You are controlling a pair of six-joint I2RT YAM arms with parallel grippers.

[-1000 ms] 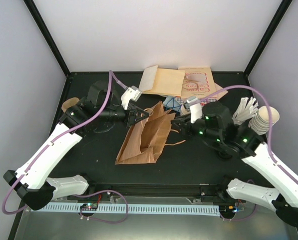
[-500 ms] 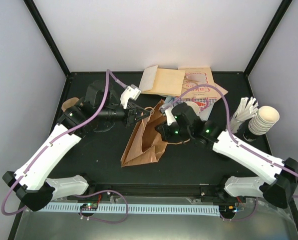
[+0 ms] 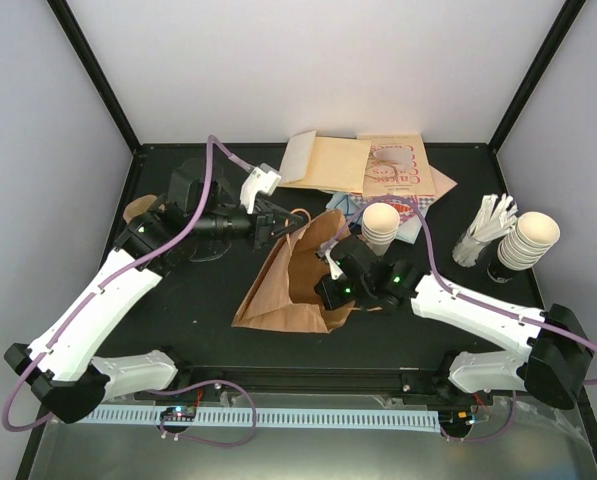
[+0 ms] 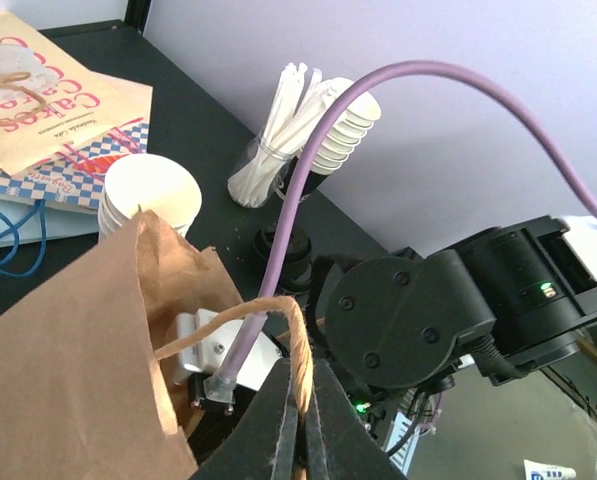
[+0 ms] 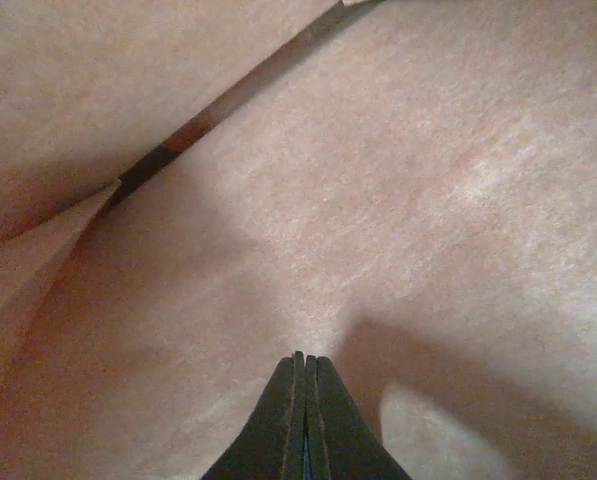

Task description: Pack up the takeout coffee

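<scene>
A brown paper bag (image 3: 283,290) lies in the middle of the table with its mouth raised toward the back. My left gripper (image 3: 281,222) is shut on the bag's twine handle (image 4: 278,310), which runs down between the jaws of the left gripper (image 4: 300,405). My right arm (image 3: 363,280) reaches into the bag from the right. Its gripper (image 5: 306,358) is shut with nothing in it, facing the bag's inner paper wall (image 5: 428,200). The takeout coffee is hidden or out of view.
A nested stack of lidless cream cups (image 3: 381,225) stands just behind the right wrist. Another cup stack (image 3: 530,240) and a holder of white stirrers (image 3: 488,225) stand at the right. Printed and plain paper bags (image 3: 398,170) lie at the back.
My right arm swung left from beside the cup stack and pushed its gripper, shut now, into the bag. The bag's mouth has risen and spread. The left gripper kept hold of the handle.
</scene>
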